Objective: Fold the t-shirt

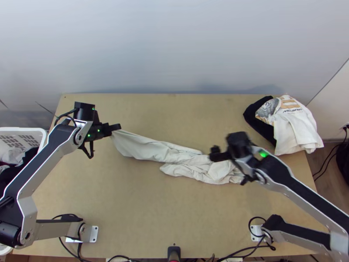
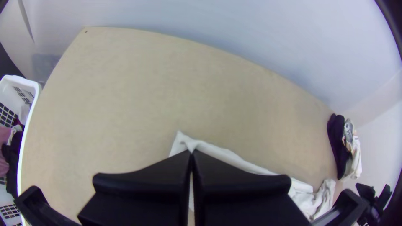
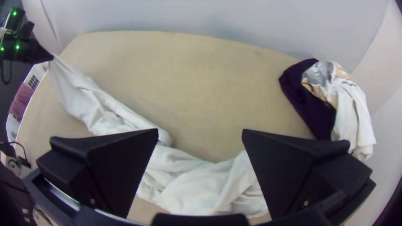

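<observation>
The white t-shirt (image 1: 148, 148) lies bunched in a long strip across the middle of the table, its left end lifted. That end is pinched by my left gripper (image 1: 117, 127); in the left wrist view the left gripper (image 2: 191, 154) has its fingers pressed together on the cloth (image 2: 230, 157). Over the shirt's right part is my right gripper (image 1: 213, 155). In the right wrist view the right gripper (image 3: 201, 136) stands open, fingers wide apart, with the crumpled cloth (image 3: 197, 180) below and between them.
At the table's back right corner lies a pile of black and white printed clothes (image 1: 296, 124). A white basket (image 1: 41, 131) with clothes stands off the left edge. Bare wood (image 1: 174, 109) stretches behind the shirt, and more lies in front.
</observation>
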Controlling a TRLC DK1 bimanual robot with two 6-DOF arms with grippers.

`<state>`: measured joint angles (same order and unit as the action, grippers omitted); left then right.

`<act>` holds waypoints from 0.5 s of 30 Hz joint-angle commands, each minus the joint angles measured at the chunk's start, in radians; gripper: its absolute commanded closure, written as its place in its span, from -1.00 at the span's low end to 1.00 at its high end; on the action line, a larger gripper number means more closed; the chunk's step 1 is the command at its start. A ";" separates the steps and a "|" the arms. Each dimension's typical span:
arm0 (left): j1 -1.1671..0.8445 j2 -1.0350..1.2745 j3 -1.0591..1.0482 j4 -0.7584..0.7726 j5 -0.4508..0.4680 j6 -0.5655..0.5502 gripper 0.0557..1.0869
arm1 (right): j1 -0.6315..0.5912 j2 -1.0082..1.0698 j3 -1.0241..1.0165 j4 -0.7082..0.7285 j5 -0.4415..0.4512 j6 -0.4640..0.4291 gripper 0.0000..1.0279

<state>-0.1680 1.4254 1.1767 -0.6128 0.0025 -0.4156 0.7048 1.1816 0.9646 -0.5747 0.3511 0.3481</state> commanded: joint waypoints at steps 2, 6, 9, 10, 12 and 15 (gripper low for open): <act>0.002 0.004 0.044 -0.005 -0.022 -0.011 0.92 | 0.157 0.216 0.108 0.033 -0.058 0.020 -0.78; 0.005 0.029 0.121 -0.005 -0.042 -0.022 0.92 | 0.232 0.303 0.155 0.033 -0.072 0.011 -0.78; 0.005 0.058 0.178 0.002 -0.050 -0.040 0.92 | 0.283 0.374 0.207 0.033 -0.101 0.012 -0.78; 0.004 0.069 0.195 0.012 -0.059 -0.048 0.92 | 0.300 0.398 0.224 0.033 -0.103 0.012 -0.78; 0.001 0.099 0.235 0.030 -0.072 -0.057 0.92 | 0.332 0.444 0.261 0.032 -0.112 0.012 -0.78; -0.011 0.167 0.322 0.045 -0.076 -0.066 0.92 | 0.357 0.500 0.315 0.026 -0.113 0.012 -0.78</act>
<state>-0.1677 1.4971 1.3571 -0.5999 -0.0536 -0.4576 0.9733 1.5429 1.1713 -0.5430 0.2577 0.3607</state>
